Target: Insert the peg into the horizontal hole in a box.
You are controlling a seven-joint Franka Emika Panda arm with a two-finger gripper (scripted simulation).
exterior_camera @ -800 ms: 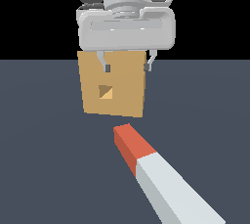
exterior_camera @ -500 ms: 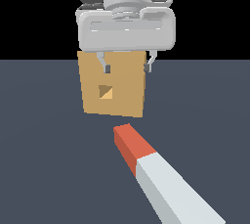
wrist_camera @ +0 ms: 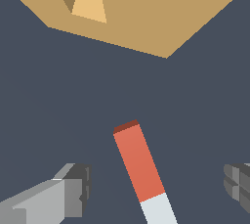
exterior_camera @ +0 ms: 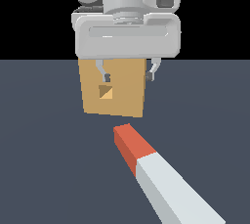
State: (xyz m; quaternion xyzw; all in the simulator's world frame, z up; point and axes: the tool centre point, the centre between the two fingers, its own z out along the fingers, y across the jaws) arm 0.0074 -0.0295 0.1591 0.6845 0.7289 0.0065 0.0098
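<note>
The grey two-finger claw (exterior_camera: 128, 77) is hanging spread wide, gripping nothing. The long red-and-white square peg (wrist_camera: 141, 169) is lying on the dark floor, red tip facing the flat tan box (exterior_camera: 113, 88) with its small square hole (exterior_camera: 105, 91).

At the top centre of the exterior view the arm is smooth light grey: a rounded cylindrical wrist with a small oval bump on its upper right side sits on a wide, round-cornered block marked by a shallow horizontal slot. Below it the end effector (exterior_camera: 128, 77) shows two thin grey fingers (exterior_camera: 105, 75) with dark tips. In the wrist view the fingers (wrist_camera: 73, 191) appear as blocky grey pieces with darker pads.
</note>
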